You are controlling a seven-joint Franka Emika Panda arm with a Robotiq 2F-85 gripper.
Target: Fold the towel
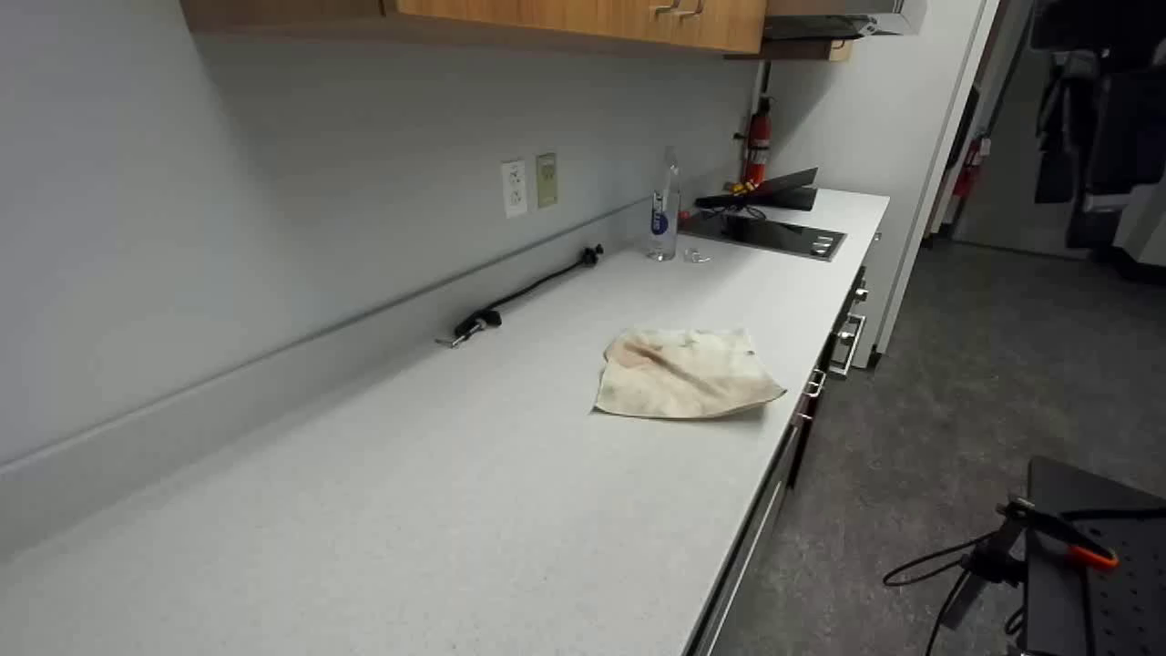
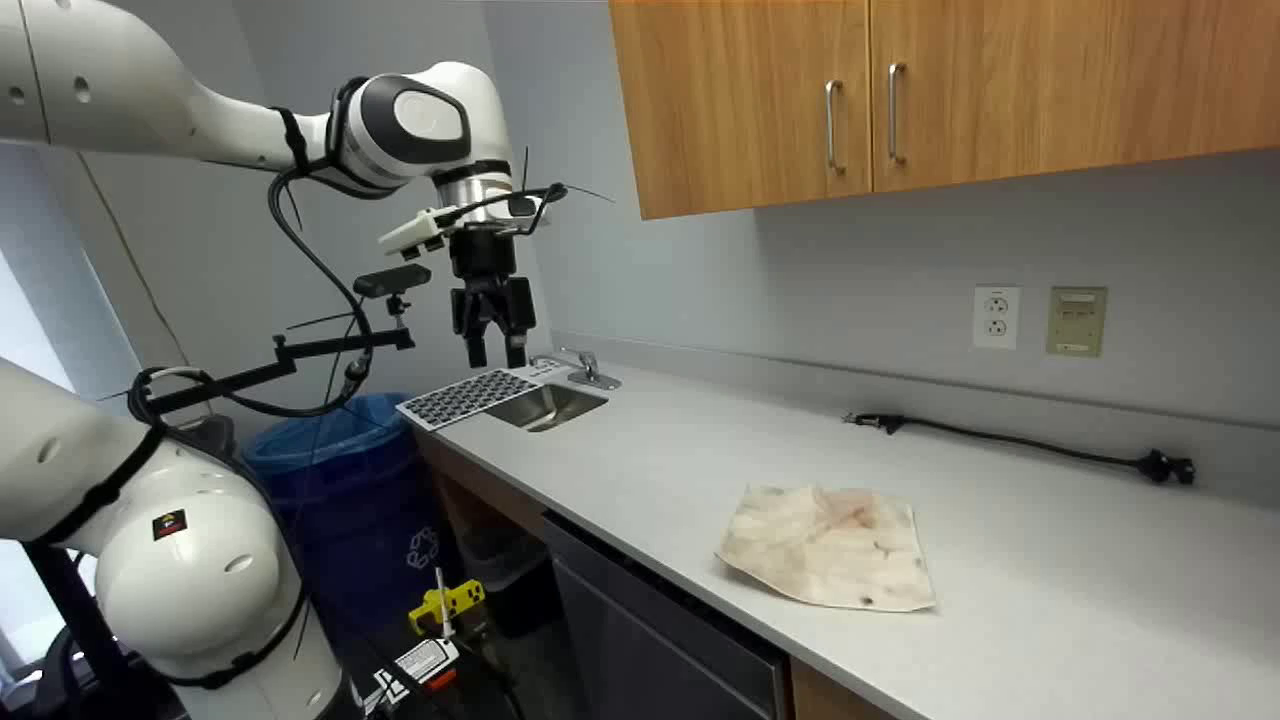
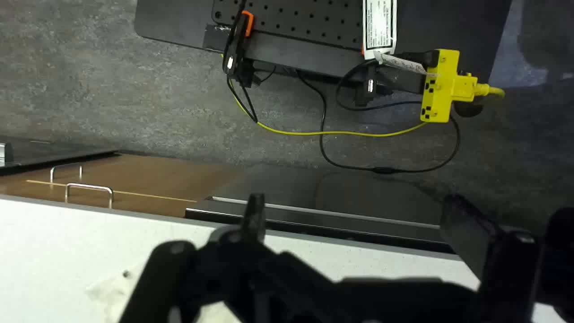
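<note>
First, about the towel (image 1: 688,374): lying rumpled on the countertop (image 1: 455,510), right of centre and below the middle of the frame in both exterior views; partly hidden at the lower left in the wrist view. Showing no sure fold; impossible to say whether single or already doubled. Probably to be folded from the beginning, with nothing clearly finished. Farther out, left of centre in an exterior view, about the gripper (image 2: 497,358): pointing down, spread wide, holding nothing, well apart from the towel.
</note>
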